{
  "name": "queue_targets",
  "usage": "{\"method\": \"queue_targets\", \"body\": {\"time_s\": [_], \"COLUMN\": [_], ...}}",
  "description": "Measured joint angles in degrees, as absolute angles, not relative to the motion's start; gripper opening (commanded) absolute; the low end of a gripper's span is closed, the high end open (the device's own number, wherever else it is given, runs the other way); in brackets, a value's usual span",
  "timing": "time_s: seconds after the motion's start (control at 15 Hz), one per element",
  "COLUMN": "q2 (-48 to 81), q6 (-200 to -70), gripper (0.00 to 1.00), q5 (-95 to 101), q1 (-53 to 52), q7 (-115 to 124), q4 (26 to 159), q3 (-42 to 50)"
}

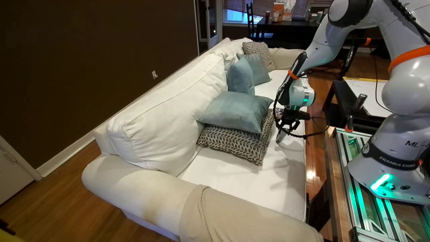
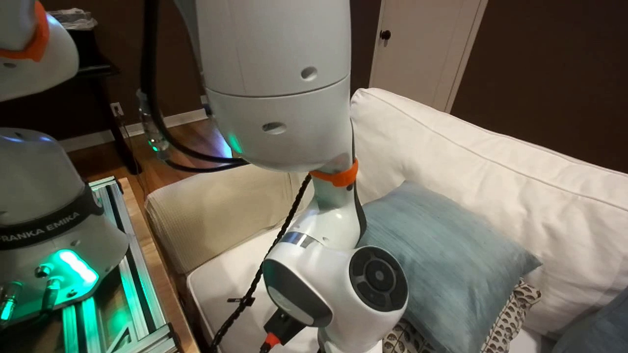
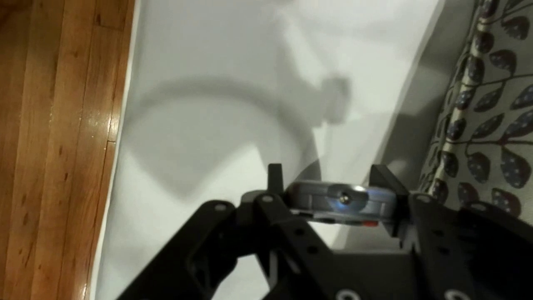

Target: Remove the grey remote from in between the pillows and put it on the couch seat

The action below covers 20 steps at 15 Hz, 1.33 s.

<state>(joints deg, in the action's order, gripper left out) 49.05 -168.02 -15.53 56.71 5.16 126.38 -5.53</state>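
Observation:
My gripper (image 1: pixel 290 125) is shut on the grey remote (image 1: pixel 281 135). In the wrist view the remote (image 3: pixel 341 201) is seen end-on between the two fingers (image 3: pixel 333 200). It hangs downward, tilted, over the white couch seat (image 1: pixel 242 185); whether its lower end touches the seat I cannot tell. The pale teal pillow (image 1: pixel 235 109) lies on top of the patterned pillow (image 1: pixel 231 143), beside the gripper. The patterned pillow's edge (image 3: pixel 499 125) is at the right of the wrist view. In an exterior view the teal pillow (image 2: pixel 441 255) shows, but the arm hides the gripper and remote.
More teal cushions (image 1: pixel 240 75) and a patterned one (image 1: pixel 258 53) stand at the sofa's far end. The back cushion (image 1: pixel 168 111) rises behind the pillows. The near sofa arm (image 1: pixel 144 191) bounds the seat. Wooden floor (image 3: pixel 54 146) lies past the seat's front edge.

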Motion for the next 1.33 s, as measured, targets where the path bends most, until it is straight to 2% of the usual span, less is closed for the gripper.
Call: {"method": "queue_targets", "body": {"time_s": [0.07, 0.13, 0.33, 0.8, 1.33], "q2": [49.39, 49.71, 51.6, 50.93, 38.99], "q6": [-167.18, -166.37, -165.75, -165.76, -165.24], "gripper": [0.79, 0.8, 0.99, 1.0, 1.0], "q5": [-15.53, -15.54, -15.56, -15.24, -11.66], "q1": [56.62, 56.47, 55.75, 51.15, 43.42], "q7": [5.16, 5.16, 5.09, 2.92, -2.49], "q4": [125.75, 125.16, 123.11, 123.31, 134.07], "q3": [-5.53, -5.54, -5.67, -2.77, 4.5]}}
